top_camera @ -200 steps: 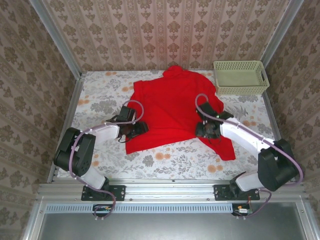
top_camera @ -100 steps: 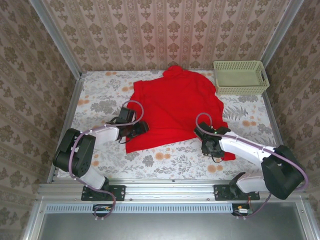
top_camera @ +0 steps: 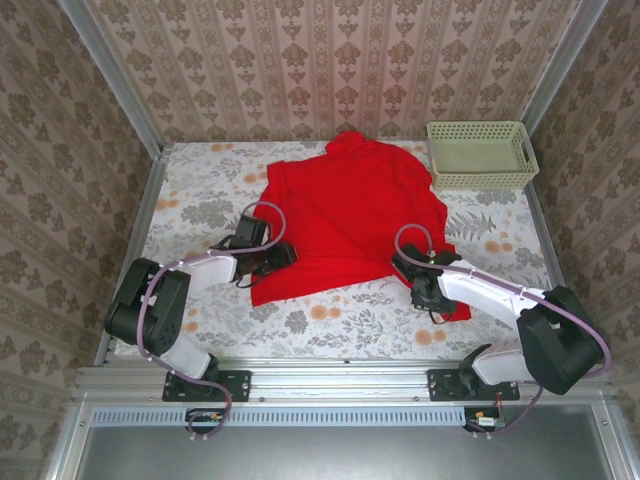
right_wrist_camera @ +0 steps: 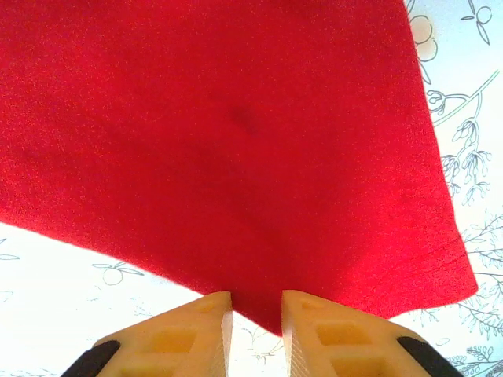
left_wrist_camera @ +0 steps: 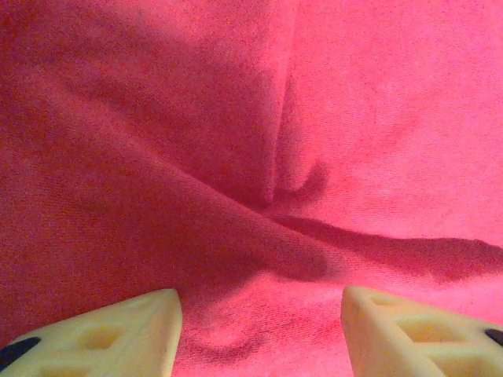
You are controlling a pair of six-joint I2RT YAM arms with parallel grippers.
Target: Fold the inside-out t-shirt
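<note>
The inside-out t-shirt (top_camera: 350, 215) lies spread out, bright red, across the middle of the table. My left gripper (top_camera: 282, 256) rests at the shirt's left edge. In the left wrist view it (left_wrist_camera: 259, 334) stands open, and wrinkled red cloth (left_wrist_camera: 314, 118) lies between and beyond its pale fingers (left_wrist_camera: 126, 338). My right gripper (top_camera: 424, 290) sits at the shirt's near right hem. In the right wrist view its jaws (right_wrist_camera: 257, 314) are narrowed to a small gap, and a point of the red hem (right_wrist_camera: 263, 302) lies between them without being pinched.
A pale green basket (top_camera: 480, 152) stands at the back right corner. Floral table cover (top_camera: 340, 320) shows along the near edge and to the left. Patterned walls close in the back and both sides.
The right gripper has drawn back from the shirt's right side to its near right hem, and its jaws have narrowed around that edge. The left gripper has stayed put.
</note>
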